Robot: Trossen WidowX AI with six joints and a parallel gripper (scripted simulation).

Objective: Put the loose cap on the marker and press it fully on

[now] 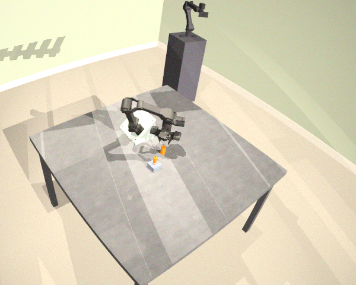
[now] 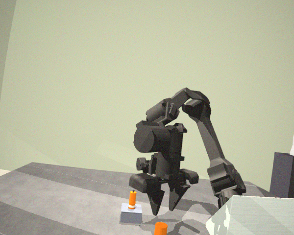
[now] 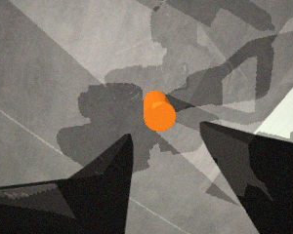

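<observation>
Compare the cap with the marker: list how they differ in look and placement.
The marker stands in the holder block; the cap stands loose on the table.
The marker is slimmer, with a dark tip and a white band at its base; the cap is a stubbier plain cylinder.
The open pincer hovers above the cap, not the marker.
Both are orange and upright.

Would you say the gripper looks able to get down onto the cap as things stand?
Probably yes: the gripper hangs open just above the upright cap, with nothing between them; the marker stands apart.
</observation>
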